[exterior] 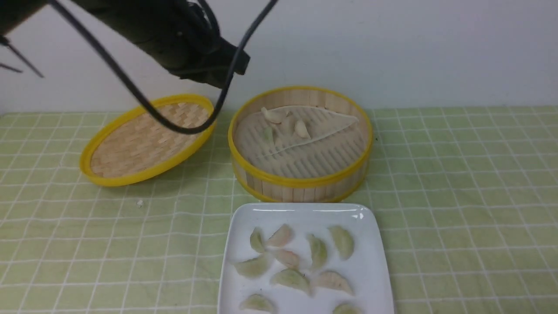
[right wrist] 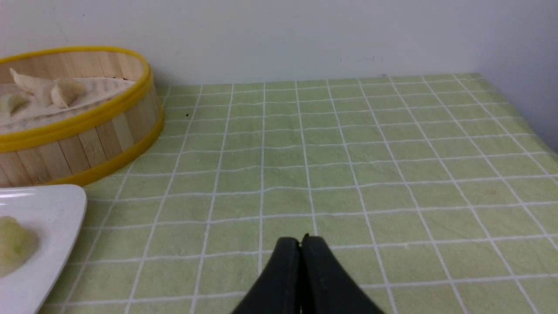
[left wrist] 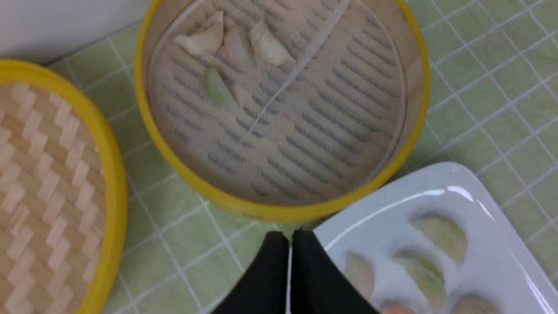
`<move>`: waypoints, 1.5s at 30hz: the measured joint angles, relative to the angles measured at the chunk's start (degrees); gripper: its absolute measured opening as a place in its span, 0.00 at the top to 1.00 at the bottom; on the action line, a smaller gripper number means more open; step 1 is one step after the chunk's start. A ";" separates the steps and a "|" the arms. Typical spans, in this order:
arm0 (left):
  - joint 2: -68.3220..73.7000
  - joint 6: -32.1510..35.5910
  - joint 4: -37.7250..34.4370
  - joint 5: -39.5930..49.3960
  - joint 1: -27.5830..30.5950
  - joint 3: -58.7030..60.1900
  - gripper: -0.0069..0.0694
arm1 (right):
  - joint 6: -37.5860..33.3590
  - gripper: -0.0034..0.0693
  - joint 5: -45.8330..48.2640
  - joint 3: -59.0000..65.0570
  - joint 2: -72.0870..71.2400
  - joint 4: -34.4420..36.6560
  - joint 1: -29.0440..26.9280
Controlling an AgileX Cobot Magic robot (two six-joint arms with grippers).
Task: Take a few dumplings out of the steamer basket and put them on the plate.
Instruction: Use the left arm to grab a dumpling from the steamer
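1. Left gripper (left wrist: pixel 290 235): closed tip to tip, nothing held. Poised above the strip of tablecloth (exterior: pixel 457 196) between the near rim of the steamer basket (exterior: pixel 301 181) and the plate corner.
2. Right gripper (right wrist: pixel 301 239): likewise closed and empty. Low over bare cloth, well off the basket's right side.
3. Steamer basket: upright, uncovered, pale liner (exterior: pixel 314 152) spread over the slatted floor.
4. Dumplings (exterior: pixel 301 128) inside the basket: a small cluster on the far-left part of the floor, close under the far wall, most of them touching. One greenish piece just nearer the basket's middle. Near and right parts of the floor bare.
5. Plate (exterior: pixel 301 209): just in front of the basket's near wall, edge almost meeting it. Plated dumplings (exterior: pixel 290 279) spread over it, several in all.
6. Lid (exterior: pixel 144 139): left of the basket, tilted, one edge propped up by the wall behind the table.
7. Bearing for the coming move, as a judgement: cluster beyond the left gripper, across the near rim and most of the floor. Long axes mixed, the rightmost piece running roughly far-to-near. Left arm clearly the nearer. Jaws to be opened before any descent.
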 joint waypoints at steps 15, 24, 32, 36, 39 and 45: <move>23.52 -0.29 1.71 -14.37 -0.18 -11.75 0.67 | 0.00 0.97 0.00 0.00 0.00 0.00 0.00; 30.75 -0.19 1.74 -23.96 -0.18 -12.45 0.32 | 0.00 0.97 0.00 0.00 0.00 0.00 0.00; 35.32 0.13 1.74 -26.12 -0.18 -12.50 0.31 | 0.00 0.97 0.00 0.00 0.00 0.00 0.00; 36.50 1.14 1.74 -27.17 -0.47 -12.81 0.31 | 0.00 0.97 0.00 0.00 0.00 0.00 0.00; 36.59 1.42 1.74 -26.59 -0.59 -12.85 0.39 | 0.00 0.97 0.00 0.00 0.00 0.00 0.00; 35.70 1.48 1.75 -21.70 -0.59 -12.91 0.76 | 0.00 0.97 0.00 0.00 0.00 0.00 0.00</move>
